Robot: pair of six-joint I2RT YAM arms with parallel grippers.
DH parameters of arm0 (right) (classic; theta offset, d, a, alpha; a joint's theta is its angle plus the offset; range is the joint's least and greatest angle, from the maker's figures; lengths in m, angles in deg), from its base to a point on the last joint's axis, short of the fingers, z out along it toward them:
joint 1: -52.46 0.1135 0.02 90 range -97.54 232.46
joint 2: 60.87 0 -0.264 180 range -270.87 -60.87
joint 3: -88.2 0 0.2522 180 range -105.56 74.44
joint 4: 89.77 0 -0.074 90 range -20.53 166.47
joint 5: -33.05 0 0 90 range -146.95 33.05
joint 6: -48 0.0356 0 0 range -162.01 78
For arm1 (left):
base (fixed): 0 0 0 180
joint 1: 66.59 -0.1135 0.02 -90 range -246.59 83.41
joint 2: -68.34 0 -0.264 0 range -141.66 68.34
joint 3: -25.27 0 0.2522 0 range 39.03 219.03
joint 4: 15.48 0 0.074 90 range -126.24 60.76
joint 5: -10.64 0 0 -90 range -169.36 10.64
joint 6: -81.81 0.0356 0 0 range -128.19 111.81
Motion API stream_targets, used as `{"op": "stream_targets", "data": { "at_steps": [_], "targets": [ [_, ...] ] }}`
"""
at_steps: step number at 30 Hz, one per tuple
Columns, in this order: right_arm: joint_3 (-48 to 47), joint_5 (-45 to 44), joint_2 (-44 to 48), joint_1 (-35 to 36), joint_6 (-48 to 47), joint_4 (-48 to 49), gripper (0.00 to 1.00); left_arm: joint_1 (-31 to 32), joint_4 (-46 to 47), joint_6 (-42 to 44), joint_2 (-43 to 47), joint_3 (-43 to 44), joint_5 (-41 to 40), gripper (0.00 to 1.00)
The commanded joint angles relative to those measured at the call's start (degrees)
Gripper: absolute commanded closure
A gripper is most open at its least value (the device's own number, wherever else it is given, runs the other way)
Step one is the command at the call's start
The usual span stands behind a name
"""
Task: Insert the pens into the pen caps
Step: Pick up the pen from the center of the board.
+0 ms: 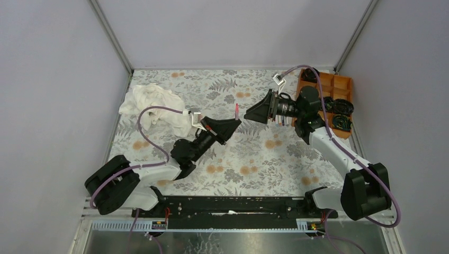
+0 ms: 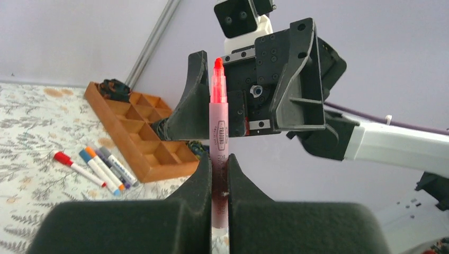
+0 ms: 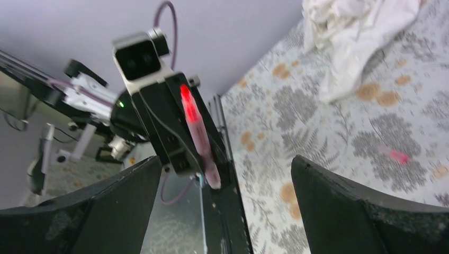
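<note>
Clamping 1 pen (image 2: pixel 218 121) (left claw (image 2: pixel 218 161)).

The right gripper (image 1: pixel 250 114), jaws spread wide, faces the left gripper (image 1: pixel 234 123) at close range. The upright pen (image 1: pixel 236 110) clamped in the left one stands in the narrow gap between them. Nearer the arm bases, the bench (image 1: pixel 254 159) lies open between the two arms. A crumpled rag (image 1: pixel 151 101) fills the far left corner. The tray (image 1: pixel 324 82) sits against the right wall beyond the right arm, and five pens (image 2: pixel 103 166) lie just beside it on the bench. A small pink cap (image 3: pixel 398 156) lies alone on the open surface. Walls close off the left, far and right sides.
</note>
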Motion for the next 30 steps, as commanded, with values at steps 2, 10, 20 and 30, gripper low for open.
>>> {"op": "stream_targets", "data": {
  "at_steps": [2, 10, 20, 30],
  "targets": [
    [0.1, -2.3, -1.6, 0.8, 18.4, 22.0, 0.00, 3.1, 6.4, 2.3, -3.1, 4.3, -9.9, 1.00],
    [-0.1, -1.4, -1.4, 2.9, 12.4, 19.4, 0.11, 5.5, 6.6, 0.8, -6.1, 7.9, -11.8, 1.00],
    [-0.7, -1.1, -2.2, 3.4, 10.9, 18.9, 0.51, 7.0, 8.7, -0.5, -8.4, 8.4, -11.2, 1.00],
    [-1.9, 2.4, -1.3, 3.6, 6.3, 16.1, 1.00, 7.0, 5.3, 0.8, -6.9, 8.5, -3.6, 0.44]
  ]
}}
